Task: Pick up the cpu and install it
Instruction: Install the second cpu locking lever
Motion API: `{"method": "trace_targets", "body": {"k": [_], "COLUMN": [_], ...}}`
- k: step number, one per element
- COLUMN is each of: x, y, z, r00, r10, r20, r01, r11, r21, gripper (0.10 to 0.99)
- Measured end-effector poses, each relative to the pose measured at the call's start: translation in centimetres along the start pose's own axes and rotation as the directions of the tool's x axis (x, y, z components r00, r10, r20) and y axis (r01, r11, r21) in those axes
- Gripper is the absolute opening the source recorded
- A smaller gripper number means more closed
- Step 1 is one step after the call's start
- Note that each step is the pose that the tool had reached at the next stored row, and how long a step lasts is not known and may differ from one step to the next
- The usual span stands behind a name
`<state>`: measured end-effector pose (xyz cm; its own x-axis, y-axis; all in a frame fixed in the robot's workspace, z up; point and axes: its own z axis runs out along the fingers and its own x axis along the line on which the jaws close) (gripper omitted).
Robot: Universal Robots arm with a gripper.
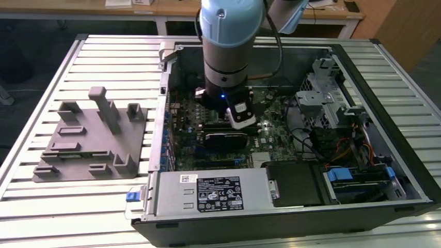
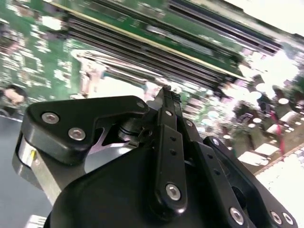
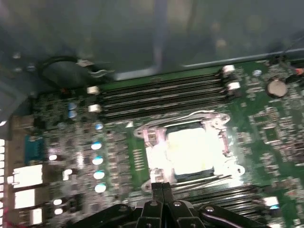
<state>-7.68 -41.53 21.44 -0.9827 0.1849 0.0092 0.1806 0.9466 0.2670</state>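
The cpu (image 3: 192, 149) is a pale, brightly lit square lying flat inside the metal socket frame on the green motherboard (image 3: 266, 128). In the first wrist view my gripper (image 3: 163, 187) sits just beside the socket's edge, its two black fingertips pressed together with nothing between them. The second wrist view shows the same closed fingers (image 2: 167, 102) from behind, pointing down at the board near the memory slots (image 2: 156, 35). In the exterior view the arm reaches down into the open computer case (image 1: 396, 155), with the gripper (image 1: 231, 132) low over the middle of the board.
A grey plastic fixture (image 1: 90, 139) lies on the slatted table at the exterior view's left. Inside the case are a power supply (image 1: 214, 194), a drive cage (image 1: 324, 98) and bundled cables (image 1: 344, 150) around the board.
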Motion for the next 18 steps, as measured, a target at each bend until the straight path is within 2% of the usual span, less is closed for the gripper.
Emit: {"method": "trace_targets", "body": {"k": [4, 8, 11, 18], "x": [-1.15, -1.56, -1.77, -2.38], "y": [0.45, 1.31, 2.04, 3.33], "z": [0.11, 0.35, 0.56, 0.91], "r00": [1.0, 1.0, 1.0, 0.9999], "r10": [0.0, 0.0, -0.001, -0.004], "r20": [0.0006, 0.003, 0.0058, 0.0138], "r01": [0.0, 0.0, 0.001, 0.002], "r11": [1.0, 0.9999, 0.9995, 0.9971], "r21": [0.003, 0.016, 0.031, 0.076], "gripper": [0.106, 0.106, 0.106, 0.106]}}
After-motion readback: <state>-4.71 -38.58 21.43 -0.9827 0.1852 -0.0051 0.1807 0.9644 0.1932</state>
